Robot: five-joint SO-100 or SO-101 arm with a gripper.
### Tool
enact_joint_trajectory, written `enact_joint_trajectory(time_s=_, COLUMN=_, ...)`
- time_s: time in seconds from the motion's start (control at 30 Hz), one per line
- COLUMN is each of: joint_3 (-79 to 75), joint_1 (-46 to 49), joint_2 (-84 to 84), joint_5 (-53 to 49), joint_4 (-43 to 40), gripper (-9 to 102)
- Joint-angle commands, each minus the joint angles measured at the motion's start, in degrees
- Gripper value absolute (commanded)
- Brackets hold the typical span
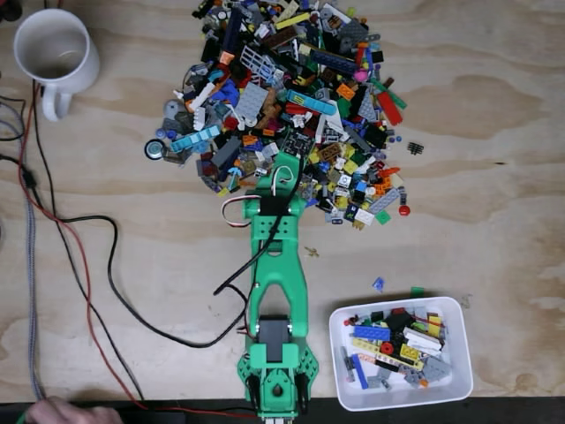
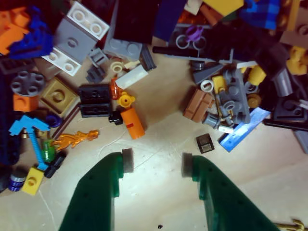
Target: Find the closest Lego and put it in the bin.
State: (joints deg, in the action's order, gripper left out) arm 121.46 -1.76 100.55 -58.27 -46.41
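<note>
A big heap of mixed Lego pieces (image 1: 291,97) lies on the wooden table at the top centre of the fixed view. My green arm reaches up from the bottom edge, and my gripper (image 1: 284,168) sits at the heap's near edge. In the wrist view my gripper (image 2: 157,162) is open over bare wood, with nothing between its fingers. An orange piece (image 2: 132,122) lies just beyond the left fingertip (image 2: 126,160). A small dark tile (image 2: 204,143) lies just beyond the right one. The white bin (image 1: 406,397) stands at the lower right and holds several pieces.
A white mug (image 1: 53,51) stands at the top left. Black and red cables (image 1: 84,265) trail down the left side, and a hand (image 1: 62,412) shows at the bottom left edge. Loose small pieces (image 1: 378,283) lie just above the bin.
</note>
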Motion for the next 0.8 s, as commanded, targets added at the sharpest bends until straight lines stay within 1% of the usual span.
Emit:
enact_joint_trajectory(time_s=0.0, joint_3=-0.4, joint_1=-2.9, joint_2=-0.2, joint_5=-1.0, joint_4=4.1, gripper=16)
enact_joint_trajectory(time_s=0.13, joint_3=-0.2, joint_1=-5.3, joint_2=-1.0, joint_5=-2.1, joint_4=5.4, gripper=16)
enact_joint_trajectory(time_s=0.33, joint_3=-0.4, joint_1=-6.2, joint_2=-4.0, joint_5=-3.8, joint_4=7.5, gripper=16)
enact_joint_trajectory(time_s=0.77, joint_3=-1.2, joint_1=-2.8, joint_2=-9.0, joint_5=-7.2, joint_4=10.7, gripper=16)
